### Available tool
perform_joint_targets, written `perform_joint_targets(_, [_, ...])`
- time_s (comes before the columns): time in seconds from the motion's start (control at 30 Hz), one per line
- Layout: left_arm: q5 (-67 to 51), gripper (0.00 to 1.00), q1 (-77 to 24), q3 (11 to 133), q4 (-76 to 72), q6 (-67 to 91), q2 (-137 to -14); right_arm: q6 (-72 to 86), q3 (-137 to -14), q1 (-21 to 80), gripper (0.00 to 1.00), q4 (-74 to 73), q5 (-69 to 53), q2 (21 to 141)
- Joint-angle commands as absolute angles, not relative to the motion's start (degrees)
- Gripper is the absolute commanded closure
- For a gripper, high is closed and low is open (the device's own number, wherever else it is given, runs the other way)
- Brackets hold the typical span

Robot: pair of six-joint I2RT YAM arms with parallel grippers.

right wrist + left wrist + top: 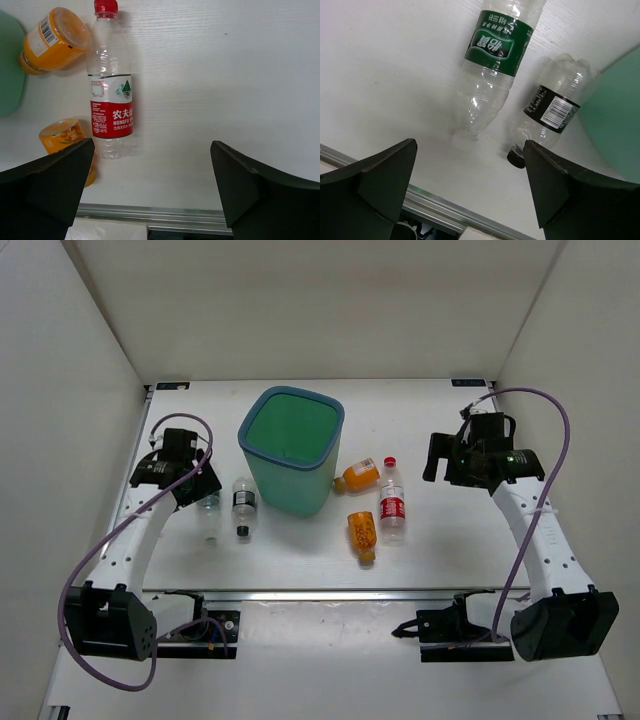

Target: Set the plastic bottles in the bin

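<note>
Left tool point(470, 145), right tool point(152, 145), jaws apart — 5 bottles point(392, 505) beside 1 bin point(290, 490)

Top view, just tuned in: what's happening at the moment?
Nothing is picked up yet. All five bottles lie on the table: two clear bottles left of the bin, the red-capped bottle and two orange bottles to its right. The left gripper hangs open over the clear bottles. The right gripper hangs open over bare table right of the red-capped bottle. No bottle shows inside the bin.
</note>
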State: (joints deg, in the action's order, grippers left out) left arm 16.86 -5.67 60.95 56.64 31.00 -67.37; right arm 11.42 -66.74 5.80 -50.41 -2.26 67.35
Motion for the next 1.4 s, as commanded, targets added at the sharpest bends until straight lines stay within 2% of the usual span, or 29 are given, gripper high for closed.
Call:
perform_joint_targets(0.0, [19.0,0.01,-5.3,58.0,54.4,31.7,-66.9,12.5,-66.5,5.7,0.01,-48.3,-2.6,64.8])
perform_joint_targets(0.17, [15.7,0.01,-3.6,53.7,46.6,31.2,-71.4,12.7,-65.7,10.3,0.01,-48.7,3.8,62.8])
perform_joint_targets(0.47, [12.0,0.01,-3.8,48.8,36.0,31.5,-79.0,13.7,-62.0,8.7,0.01,-48.0,4.4,57.2])
perform_joint_targets(0.53, [12.6,0.05,-4.2,48.8,35.1,31.2,-80.4,13.9,-60.4,6.0,0.01,-47.9,2.0,56.2])
perform_joint_targets(0.67, [12.2,0.31,-4.0,48.2,32.4,30.2,-83.0,13.9,-57.9,5.0,0.01,-48.2,0.4,54.4])
perform_joint_targets(0.7, [12.5,0.39,-4.0,48.5,32.1,30.3,-83.5,14.0,-57.4,5.5,0.01,-48.3,0.9,54.2])
perform_joint_targets(0.73, [12.6,0.53,-3.9,48.8,32.6,30.3,-83.7,14.1,-57.1,6.6,0.01,-47.7,1.2,54.7])
perform_joint_targets(0.83, [15.2,0.70,-4.6,51.8,36.4,30.8,-82.4,13.7,-56.3,8.3,0.01,-47.5,3.3,54.2])
perform_joint_targets(0.97, [20.6,0.66,-4.3,59.2,42.2,30.9,-74.1,13.4,-53.9,7.6,0.01,-44.7,-0.9,55.2])
perform_joint_targets(1.13, [26.4,0.63,-10.6,78.1,45.4,28.3,-65.9,14.9,-51.9,10.4,0.01,-38.6,-3.9,59.1])
perform_joint_targets(1.23, [27.7,0.62,-19.3,85.5,40.9,25.8,-65.8,15.5,-51.2,12.5,0.01,-35.4,-3.7,61.3])
perform_joint_targets(1.37, [21.1,0.55,-25.7,85.2,27.8,23.4,-67.9,15.4,-50.5,12.3,0.01,-33.1,-4.7,62.6])
